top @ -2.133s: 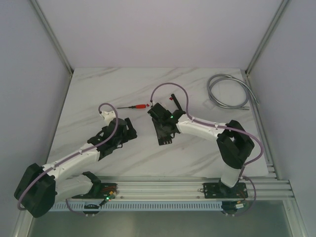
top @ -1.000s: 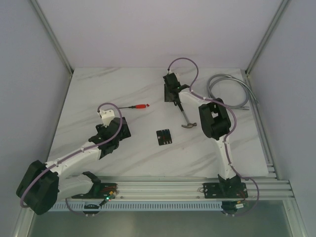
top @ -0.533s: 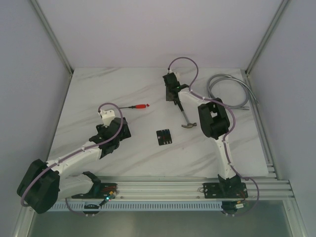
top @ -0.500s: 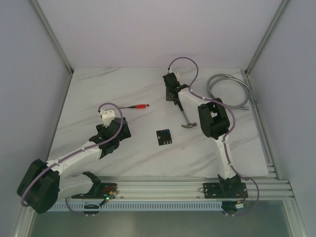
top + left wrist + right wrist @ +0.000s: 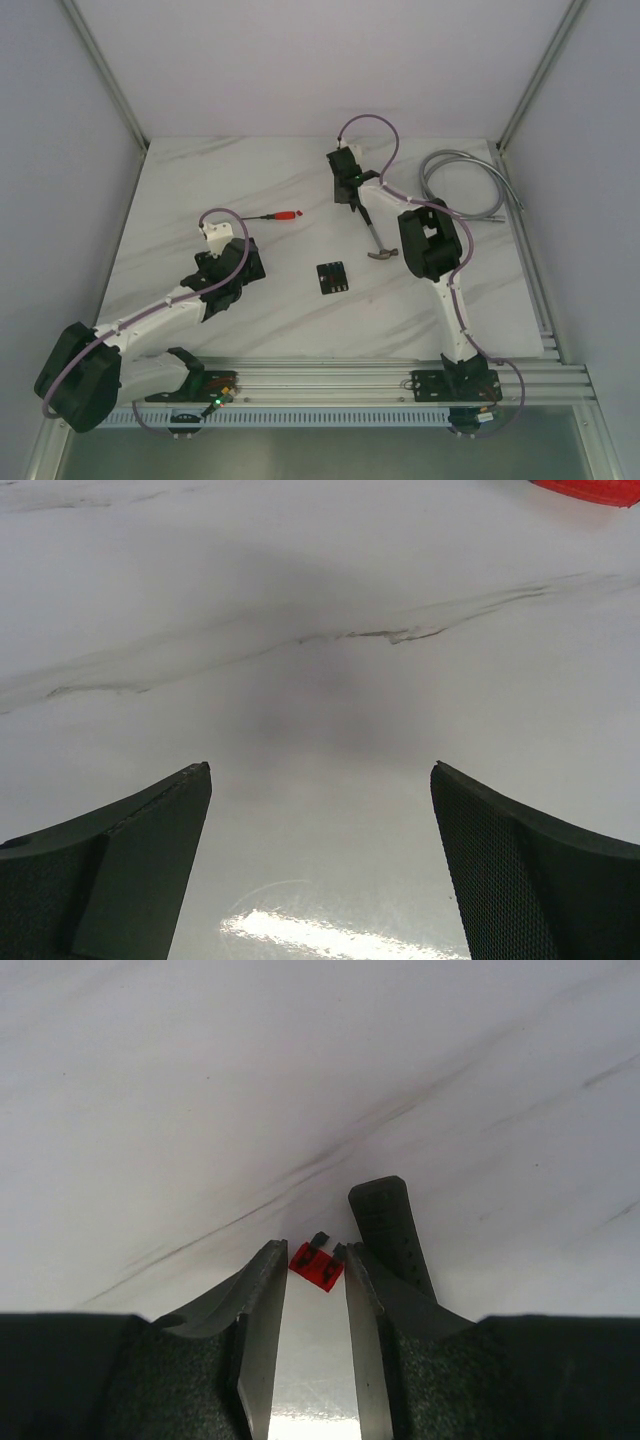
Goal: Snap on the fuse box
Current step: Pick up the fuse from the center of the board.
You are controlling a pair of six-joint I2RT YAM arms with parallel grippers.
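Observation:
The fuse box (image 5: pixel 331 277) is a small black square block lying on the marble table (image 5: pixel 200 180) between the arms, with no gripper touching it. My right gripper (image 5: pixel 345 193) is at the far side, low over the table. In the right wrist view its jaws (image 5: pixel 315 1252) are nearly together, with a tiny red fuse (image 5: pixel 317 1265) between the fingertips but not yet gripped. My left gripper (image 5: pixel 250 258) is wide open and empty (image 5: pixel 320 775), left of the fuse box.
A hammer (image 5: pixel 375 238) lies just right of the right gripper, and its black handle (image 5: pixel 392 1230) touches the right finger. A red-handled screwdriver (image 5: pixel 280 215) lies at the centre left and shows at the edge of the left wrist view (image 5: pixel 590 490). A coiled grey cable (image 5: pixel 465 185) lies at the back right.
The right arm left the fuse box, swung to the far side and settled over the red fuse, then shifted slightly left. The left arm barely moved.

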